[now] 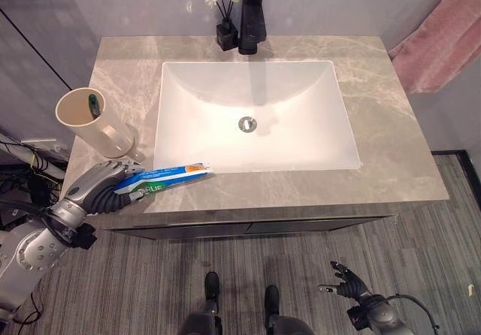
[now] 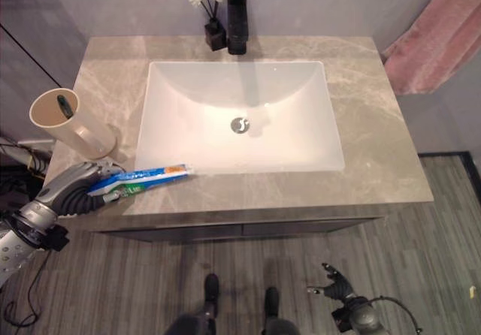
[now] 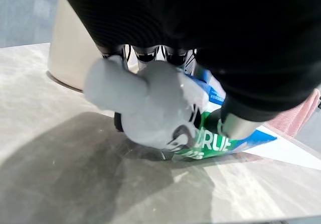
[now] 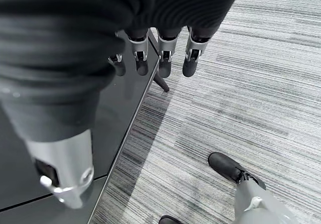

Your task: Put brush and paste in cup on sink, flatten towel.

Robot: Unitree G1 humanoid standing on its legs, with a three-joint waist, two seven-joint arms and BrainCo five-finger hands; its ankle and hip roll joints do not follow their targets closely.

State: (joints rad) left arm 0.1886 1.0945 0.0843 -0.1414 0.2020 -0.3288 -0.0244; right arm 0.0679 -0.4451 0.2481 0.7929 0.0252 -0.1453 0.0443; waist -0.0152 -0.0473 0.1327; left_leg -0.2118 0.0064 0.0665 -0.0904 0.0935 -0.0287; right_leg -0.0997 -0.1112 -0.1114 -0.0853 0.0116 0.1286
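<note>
Left hand (image 1: pixel 101 188) at the 8 o'clock corner of the desk (image 1: pixel 391 147), fingers and thumb curled round the near end of the toothpaste tube (image 1: pixel 169 177). The tube lies flat on the desk along the front edge, its far end pointing toward 3 o'clock, just short of the sink's (image 1: pixel 255 117) front rim.

Just past the hand, toward 11 o'clock, a beige cup (image 1: pixel 90 121) stands on the desk beside the sink, mouth up. A dark-handled toothbrush (image 1: pixel 93 105) stands inside it.

Right hand (image 1: pixel 347 284) hangs low over the striped floor (image 1: pixel 421 245) at 5 o'clock, well apart from the desk, fingers straight and relaxed, holding nothing.

At 12 o'clock behind the sink stands a black tap (image 1: pixel 254 12), with a small dark vase of white flowers (image 1: pixel 225 8) touching its left side. A pink towel (image 1: pixel 440 38) hangs bunched at 2 o'clock, off the desk's edge.
</note>
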